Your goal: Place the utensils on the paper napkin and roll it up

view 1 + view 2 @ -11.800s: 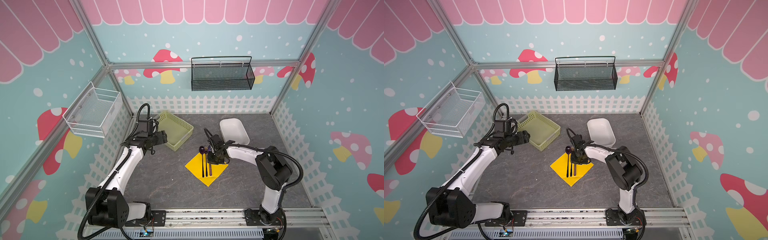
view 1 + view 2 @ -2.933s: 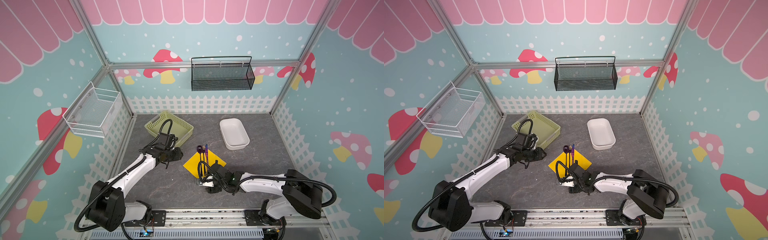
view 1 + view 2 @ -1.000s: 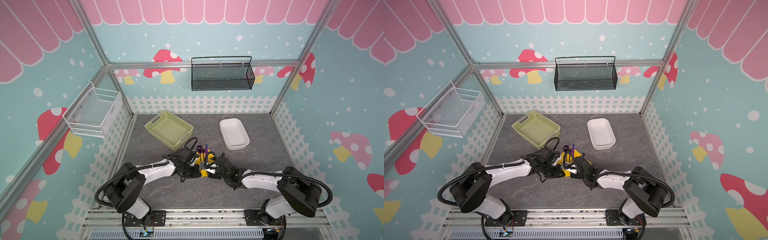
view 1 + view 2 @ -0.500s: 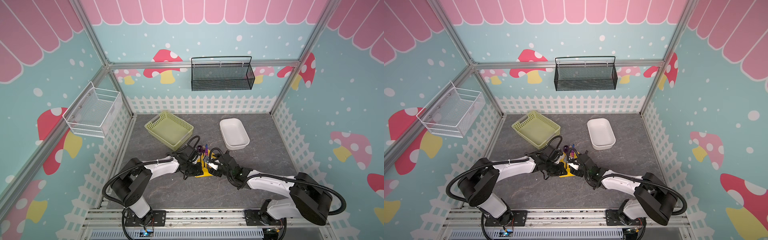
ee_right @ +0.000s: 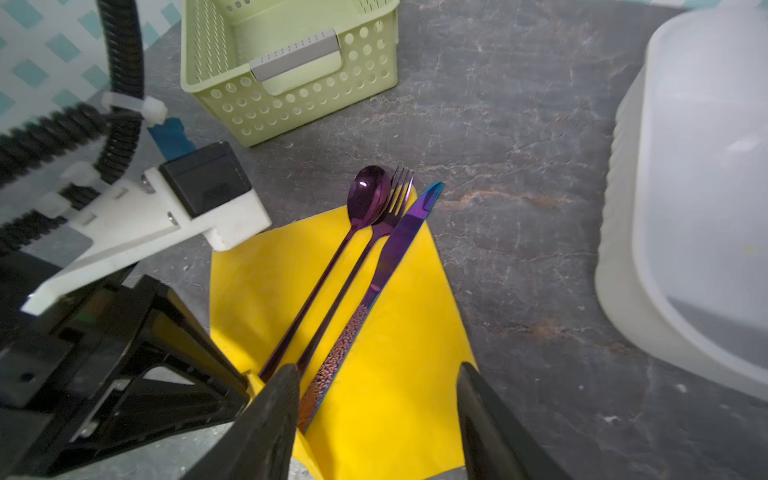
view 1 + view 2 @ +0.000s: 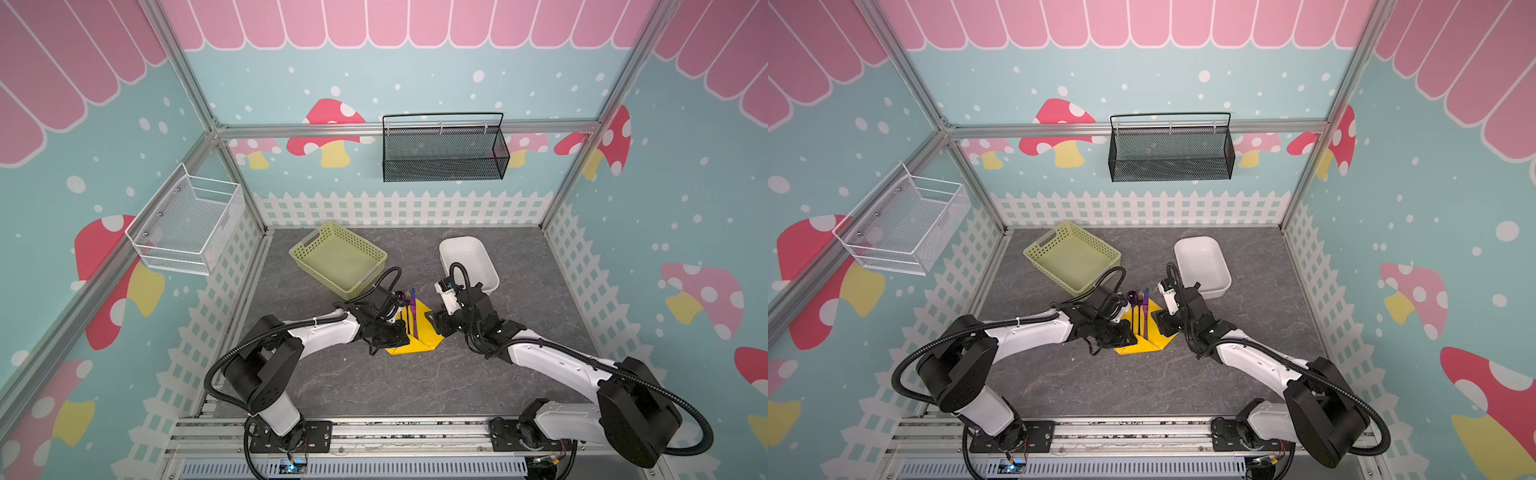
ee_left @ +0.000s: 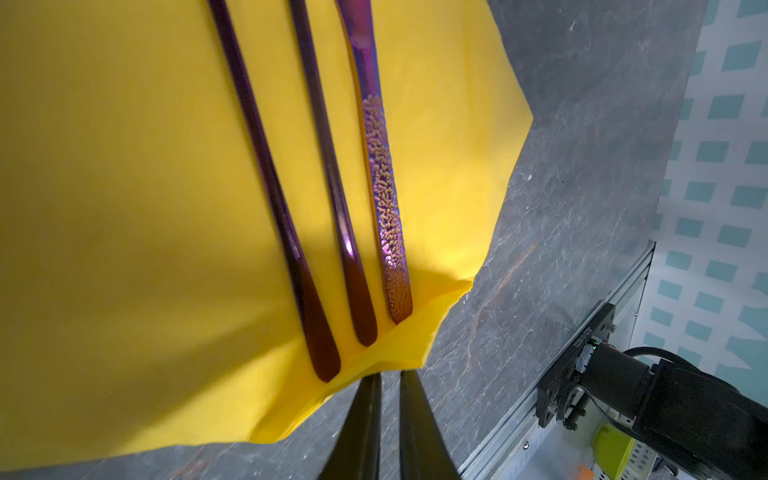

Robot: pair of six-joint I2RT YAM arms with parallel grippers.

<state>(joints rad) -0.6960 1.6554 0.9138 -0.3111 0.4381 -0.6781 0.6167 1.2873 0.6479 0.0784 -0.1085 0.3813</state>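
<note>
Left pincer (image 7: pixel 390 374) first: fingers pressed almost together, nipping, as far as I can make out, the turned-up edge of the paper napkin (image 5: pixel 407 332), the edge farthest from the pale green basket (image 5: pixel 291 104). Right pincer (image 5: pixel 378 368) hangs spread wide over the napkin's right side corner, bare napkin between its fingers, gripping nothing.

Napkin lies on the table (image 5: pixel 519 124) just short of the basket, and all three utensils are on it side by side: spoon (image 5: pixel 368 195), fork (image 5: pixel 401 185), knife, heads poking off the corner nearest the basket. So placing looks done and the roll is only starting, with one flap up at the handle ends.

Next, I'd say, a side corner must be gripped and carried across the handles with the fold pinned. Thin paper, so gently.

Containers: the basket shows nothing inside. Same for the white tub (image 5: pixel 623 249) beside it. The black mesh rack (image 6: pixel 444 160) and white wire basket (image 6: pixel 174 255) on the walls above look bare.
</note>
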